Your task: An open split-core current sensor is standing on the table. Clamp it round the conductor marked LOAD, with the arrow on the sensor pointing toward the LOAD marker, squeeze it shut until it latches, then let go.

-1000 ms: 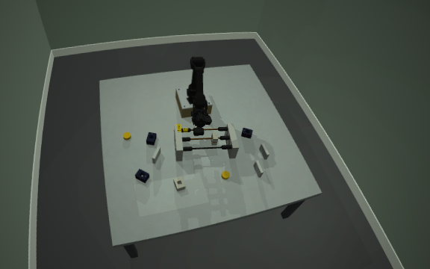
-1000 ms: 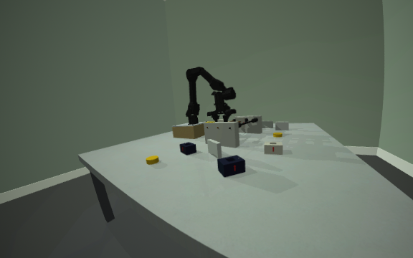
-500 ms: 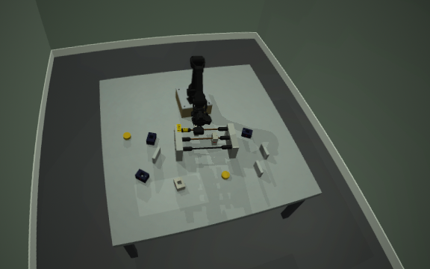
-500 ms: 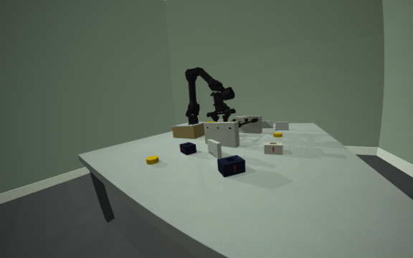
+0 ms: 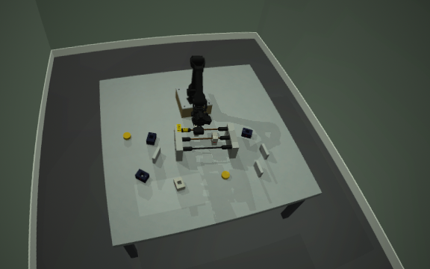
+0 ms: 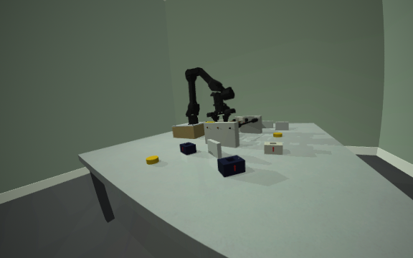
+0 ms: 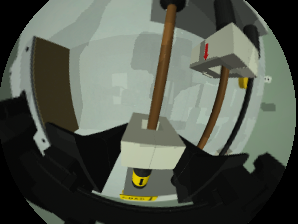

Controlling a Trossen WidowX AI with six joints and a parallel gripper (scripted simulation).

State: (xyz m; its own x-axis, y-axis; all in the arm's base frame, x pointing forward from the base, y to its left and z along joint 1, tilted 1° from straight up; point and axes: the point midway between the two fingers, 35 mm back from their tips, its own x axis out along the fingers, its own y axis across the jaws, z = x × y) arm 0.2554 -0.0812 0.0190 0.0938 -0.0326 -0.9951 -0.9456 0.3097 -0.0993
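The off-white sensor [image 7: 154, 153] is round the copper LOAD conductor [image 7: 161, 80] [image 5: 210, 129], which passes through its window. A thin seam shows on its near face and its halves look together; no arrow shows on it. The yellow LOAD label [image 7: 137, 197] [image 5: 178, 127] lies on the post just beyond the sensor's lower side in the wrist view, beside a yellow-banded black sleeve. My gripper [image 7: 149, 129] [image 5: 198, 130] is shut on the sensor, one black finger at each side. In the exterior view the fingertips are partly hidden behind the post.
Another off-white sensor [image 7: 227, 50] [image 5: 215, 137] with a red arrow is on the middle conductor. A black conductor [image 5: 205, 148] runs beyond it. Two posts [image 5: 178, 149] [image 5: 234, 149] hold the conductors. Dark blue blocks [image 5: 142, 175], yellow discs [image 5: 225, 175], upright plates and an off-white block [image 5: 177, 186] stand around.
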